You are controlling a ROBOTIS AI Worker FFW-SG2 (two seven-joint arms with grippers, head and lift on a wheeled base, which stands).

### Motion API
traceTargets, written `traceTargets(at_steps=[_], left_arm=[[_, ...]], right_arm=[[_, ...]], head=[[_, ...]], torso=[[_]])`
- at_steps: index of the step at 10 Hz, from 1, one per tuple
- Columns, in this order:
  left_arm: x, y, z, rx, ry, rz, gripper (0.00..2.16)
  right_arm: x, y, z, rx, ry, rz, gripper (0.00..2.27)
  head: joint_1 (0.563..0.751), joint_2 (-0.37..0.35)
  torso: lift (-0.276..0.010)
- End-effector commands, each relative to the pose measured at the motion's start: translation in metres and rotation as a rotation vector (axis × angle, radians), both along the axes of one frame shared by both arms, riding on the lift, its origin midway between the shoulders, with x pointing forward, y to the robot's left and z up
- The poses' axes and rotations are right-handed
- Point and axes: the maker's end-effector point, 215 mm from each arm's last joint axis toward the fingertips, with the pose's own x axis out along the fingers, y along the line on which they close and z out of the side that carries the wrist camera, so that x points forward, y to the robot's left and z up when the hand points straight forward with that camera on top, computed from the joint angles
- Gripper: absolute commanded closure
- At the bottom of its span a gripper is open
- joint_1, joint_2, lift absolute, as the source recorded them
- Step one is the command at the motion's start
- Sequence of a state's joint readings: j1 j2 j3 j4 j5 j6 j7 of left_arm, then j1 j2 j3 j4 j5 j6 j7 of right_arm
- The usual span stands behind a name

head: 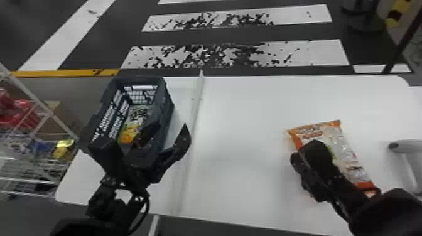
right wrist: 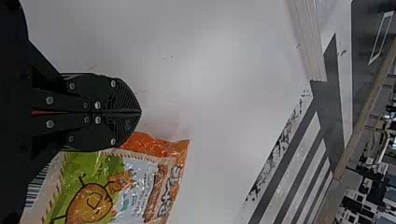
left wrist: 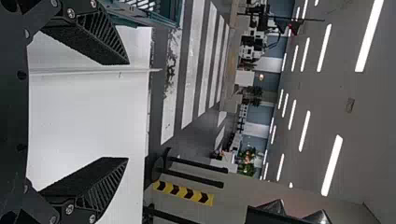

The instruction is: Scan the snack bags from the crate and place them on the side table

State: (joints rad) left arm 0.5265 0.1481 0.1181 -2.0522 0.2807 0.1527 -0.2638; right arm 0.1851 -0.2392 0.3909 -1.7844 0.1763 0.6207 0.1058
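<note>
Right hand (head: 309, 157): over the white surface, close to the snack bag
Fingers (right wrist: 122, 95): together, tips meeting
Snack bag (right wrist: 140, 186): lying on the surface, partly behind the hand; whether they touch, cannot tell
Bag colours: orange end, green and pale blue panels, round orange cartoon figure (right wrist: 88, 203), barcode (right wrist: 35, 186)
Surface (right wrist: 224, 93): white, small dark marks
Ridge (right wrist: 306, 42): pale, well apart from the bag
Floor (right wrist: 329, 107): dark, white stripes, some worn
Background: blurred clutter (right wrist: 359, 200)
</note>
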Motion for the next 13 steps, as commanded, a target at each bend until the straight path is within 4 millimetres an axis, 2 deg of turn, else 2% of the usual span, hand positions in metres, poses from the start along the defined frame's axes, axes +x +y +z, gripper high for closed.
traceTargets(at_steps=[1,3,5,8,13], left_arm=[[-0.001,-0.002,0.001,-0.001,-0.002,-0.004,0.16],[-0.003,-0.005,0.005,0.0,-0.007,-0.008,0.16],[-0.006,-0.002,0.004,0.004,-0.003,-0.005,0.16],[-0.007,-0.003,0.004,0.003,-0.003,-0.004,0.16],[-0.007,-0.003,0.002,0.007,0.001,-0.003,0.16]], right_arm=[[0.001,0.003,0.004,0.008,-0.007,0.002,2.25],[0.011,0.012,0.009,0.017,-0.02,0.01,2.25],[0.022,0.009,0.003,-0.004,-0.028,0.004,2.25],[0.035,-0.009,-0.005,-0.059,-0.038,-0.026,2.25],[0.04,-0.03,-0.003,-0.072,-0.043,-0.047,2.25]], head=[[0.695,0.16],[0.695,0.16],[0.695,0.165],[0.695,0.153],[0.695,0.121]], torso=[[-0.081],[-0.081],[-0.081],[-0.081],[-0.081]])
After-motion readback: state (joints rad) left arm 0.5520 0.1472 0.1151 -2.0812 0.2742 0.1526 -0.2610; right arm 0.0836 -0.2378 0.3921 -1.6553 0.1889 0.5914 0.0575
